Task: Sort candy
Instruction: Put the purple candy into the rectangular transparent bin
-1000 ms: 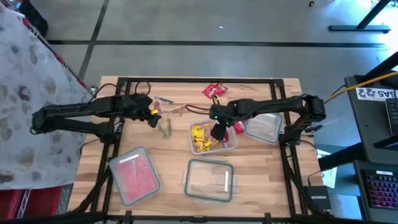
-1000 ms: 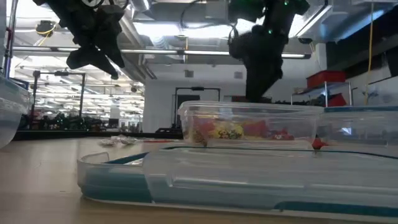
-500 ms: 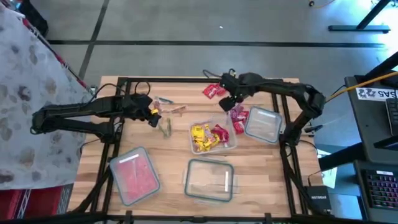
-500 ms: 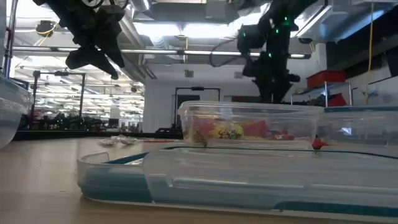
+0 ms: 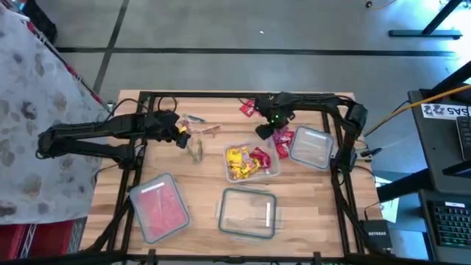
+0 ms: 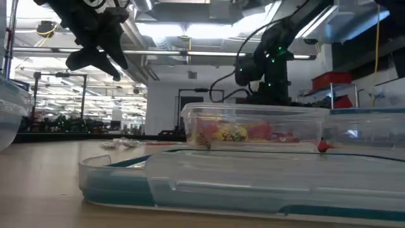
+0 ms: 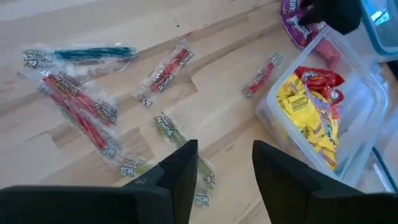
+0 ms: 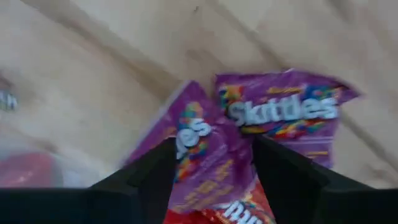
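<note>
Since a second ago your right gripper (image 5: 263,131) has swung from above the mixed container (image 5: 274,174) out to the table's far side, and it now hangs over the purple packets (image 8: 249,143) lying between that container and the empty tub (image 5: 313,149). Its fingers are spread apart, with the nearest purple packet showing in the gap between them, directly beneath and not yet touched. These are light, crinkly foil pouches, slippery and apt to slide or fold, so pinch one across its flat middle or a crimped end rather than skimming an edge, since they overlap. Your left gripper (image 7: 224,180) waits open above the loose candy sticks (image 7: 81,112) on the wood, near the container of yellow and red pieces (image 7: 311,118). Red packets (image 5: 248,107) lie near the far edge.
</note>
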Tool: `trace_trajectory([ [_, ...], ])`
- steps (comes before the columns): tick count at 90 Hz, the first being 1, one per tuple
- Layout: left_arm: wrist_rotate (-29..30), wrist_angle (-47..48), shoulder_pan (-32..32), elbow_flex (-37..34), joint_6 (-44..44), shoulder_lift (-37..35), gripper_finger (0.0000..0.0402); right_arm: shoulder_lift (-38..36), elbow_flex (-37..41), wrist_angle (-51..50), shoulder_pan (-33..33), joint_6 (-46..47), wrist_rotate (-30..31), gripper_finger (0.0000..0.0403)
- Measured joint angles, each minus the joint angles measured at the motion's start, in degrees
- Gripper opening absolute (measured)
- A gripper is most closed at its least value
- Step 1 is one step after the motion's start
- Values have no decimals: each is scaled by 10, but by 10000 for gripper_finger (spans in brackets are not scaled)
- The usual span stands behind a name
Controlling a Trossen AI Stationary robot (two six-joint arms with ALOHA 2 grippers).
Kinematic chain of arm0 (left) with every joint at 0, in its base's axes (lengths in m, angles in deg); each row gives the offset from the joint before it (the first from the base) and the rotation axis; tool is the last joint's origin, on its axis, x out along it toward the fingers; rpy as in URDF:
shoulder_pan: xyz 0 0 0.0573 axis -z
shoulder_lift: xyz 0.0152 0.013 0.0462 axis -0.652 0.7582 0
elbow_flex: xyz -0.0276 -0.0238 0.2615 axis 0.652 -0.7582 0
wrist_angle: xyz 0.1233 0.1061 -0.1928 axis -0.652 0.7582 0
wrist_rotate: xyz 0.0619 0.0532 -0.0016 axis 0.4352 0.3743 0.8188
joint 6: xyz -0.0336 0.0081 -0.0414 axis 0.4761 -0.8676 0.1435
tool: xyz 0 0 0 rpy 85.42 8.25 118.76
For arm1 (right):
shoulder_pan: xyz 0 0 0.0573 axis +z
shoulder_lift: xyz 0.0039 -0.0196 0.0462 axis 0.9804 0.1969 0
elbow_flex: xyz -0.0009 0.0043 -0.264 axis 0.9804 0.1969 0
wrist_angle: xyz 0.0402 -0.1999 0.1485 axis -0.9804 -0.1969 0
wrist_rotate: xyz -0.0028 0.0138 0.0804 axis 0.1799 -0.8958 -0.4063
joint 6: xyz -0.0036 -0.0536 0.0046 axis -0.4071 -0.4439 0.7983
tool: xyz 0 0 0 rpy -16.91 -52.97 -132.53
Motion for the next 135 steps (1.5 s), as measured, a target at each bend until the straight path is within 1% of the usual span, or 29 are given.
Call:
trace_trajectory([
  [12, 0, 0, 0, 0, 16, 0, 136, 11, 0, -5, 7, -19, -2, 138],
  [32, 0, 0, 0, 0, 19, 0, 136, 10, 0, 3, 7, -53, 1, 16],
  [36, 0, 0, 0, 0, 20, 0, 136, 10, 0, 2, 8, -64, 1, 7],
  [50, 0, 0, 0, 0, 20, 0, 136, 10, -24, -28, 8, -69, -4, 1],
  [57, -1, 0, 0, 0, 20, 0, 136, 9, -42, -39, 8, -69, 6, 4],
  [70, -1, 0, 1, 0, 20, 0, 136, 9, -68, -27, 7, -69, 14, 6],
  [78, -1, 1, 1, 0, 20, 0, 136, 9, -76, -28, 7, -75, 41, 16],
  [87, -6, 1, 1, 0, 21, 0, 136, 9, -76, -44, 7, -82, 60, 49],
  [96, -7, 3, 1, 0, 20, 0, 136, 9, -74, -53, 6, -100, 68, 102],
  [105, -6, 4, 1, 0, 18, 0, 136, 9, -58, -49, 0, -92, 71, 158],
  [114, -7, 4, 1, 0, 18, 0, 136, 9, -32, -39, -9, -77, 78, 196],
  [124, -6, 4, 1, 0, 18, 0, 136, 10, -11, -36, -10, -75, 103, 211],
  [129, -6, 4, 1, 0, 18, 0, 136, 10, -3, -24, -8, -74, 113, 209],
  [135, -6, 4, 1, 0, 18, 0, 136, 9, 7, -6, -8, -74, 106, 197],
])
